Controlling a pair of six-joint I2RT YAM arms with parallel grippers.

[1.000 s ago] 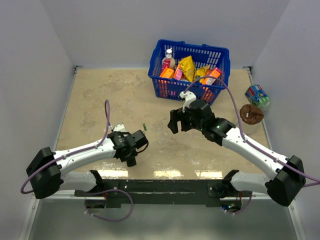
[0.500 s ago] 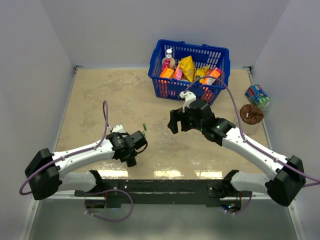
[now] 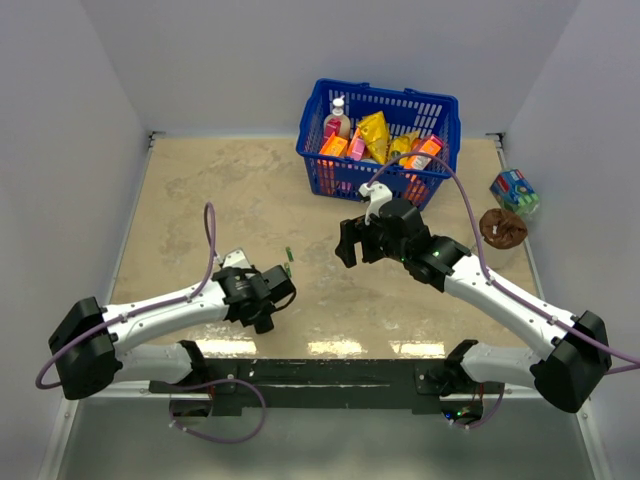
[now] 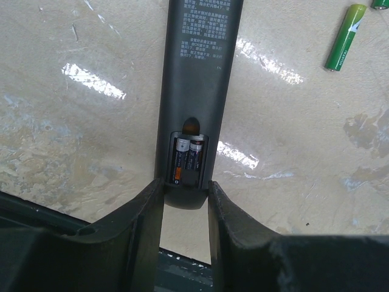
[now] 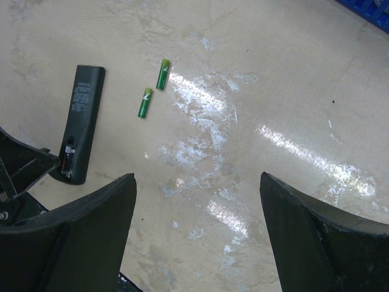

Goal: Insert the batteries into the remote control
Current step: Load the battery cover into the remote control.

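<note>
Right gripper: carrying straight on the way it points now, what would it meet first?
Probably bare table, between the right gripper's open fingers. The two green batteries and the remote control lie left of that line in the right wrist view; depth is unclear.

Nothing here can be read outright. The back of the remote control [image 4: 200,73], reaching away from the left jaws that flank its near end, carries a block of small white print in several lines, too fine to make out. In its open compartment, just ahead of those jaws, lie two dark cells [image 4: 188,159] with white and orange label bands, lettering illegible. The green battery [image 4: 345,38] on the counter [image 4: 91,121], ahead and right of the left jaws, bears tiny print along its side, unreadable. Packets [image 3: 373,135] in the blue basket [image 3: 335,175], beyond the right jaws, show colours but no legible words.
</note>
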